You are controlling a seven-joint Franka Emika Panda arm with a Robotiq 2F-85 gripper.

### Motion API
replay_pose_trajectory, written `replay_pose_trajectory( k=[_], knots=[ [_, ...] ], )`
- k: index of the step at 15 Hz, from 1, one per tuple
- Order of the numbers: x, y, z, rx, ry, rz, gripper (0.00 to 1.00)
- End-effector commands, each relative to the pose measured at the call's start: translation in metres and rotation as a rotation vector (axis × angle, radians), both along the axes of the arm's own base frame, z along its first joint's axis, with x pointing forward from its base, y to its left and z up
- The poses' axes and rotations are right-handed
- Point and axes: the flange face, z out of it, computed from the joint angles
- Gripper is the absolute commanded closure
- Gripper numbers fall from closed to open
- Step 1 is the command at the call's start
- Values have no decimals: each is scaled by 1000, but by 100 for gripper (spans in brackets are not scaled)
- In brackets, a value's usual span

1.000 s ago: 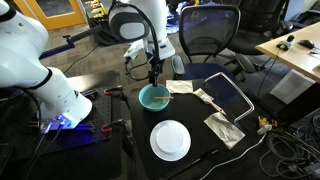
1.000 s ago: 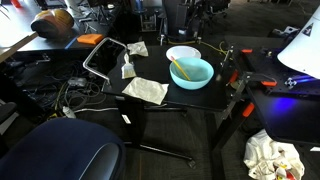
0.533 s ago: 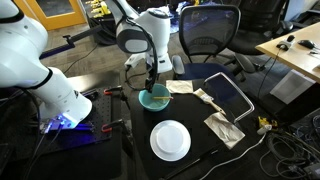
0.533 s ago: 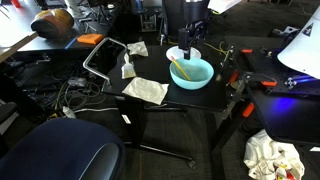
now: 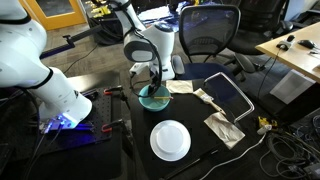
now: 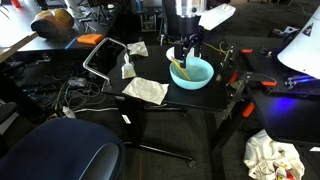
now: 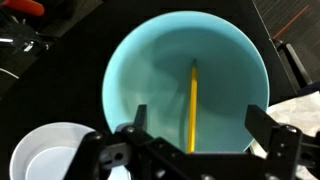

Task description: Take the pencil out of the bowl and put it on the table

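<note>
1. End effector [image 7: 193, 120] of mine hovers over the bowl [image 7: 140, 60], fingers apart.
2. Pencil [image 7: 192, 95] lies inside, its long axis crosswise to my fingers' gap.
3. White plate [image 7: 40, 160] sits near the rim; bare worktop [image 6: 195, 98] lies alongside.

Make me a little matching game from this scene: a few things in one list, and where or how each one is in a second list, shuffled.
Things:
1. pencil
2. bowl
3. plate
4. gripper

Place or state:
A. open, poised just above the bowl
B. white, sitting beside the bowl
C. yellow, lying inside the bowl
D. teal and round, with a thin stick in it

Right pairs: 1-C, 2-D, 3-B, 4-A.
</note>
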Motion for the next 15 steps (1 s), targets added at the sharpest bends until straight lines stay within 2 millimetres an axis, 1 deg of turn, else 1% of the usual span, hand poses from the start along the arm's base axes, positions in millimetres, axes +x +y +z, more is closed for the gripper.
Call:
replay_pose_trajectory(
  k=[1,6,11,12,13,15],
  knots=[
    [6,-2,-16,1,-3,-14,0],
    [7,-4,-34,-21,12,-23,0],
    [14,-4,-44,-49,-31,-12,0],
    [16,-4,-45,-53,-40,-9,25],
    [17,-3,-46,-58,-45,-6,26],
    [20,-2,-48,-63,-56,-3,41]
  ],
)
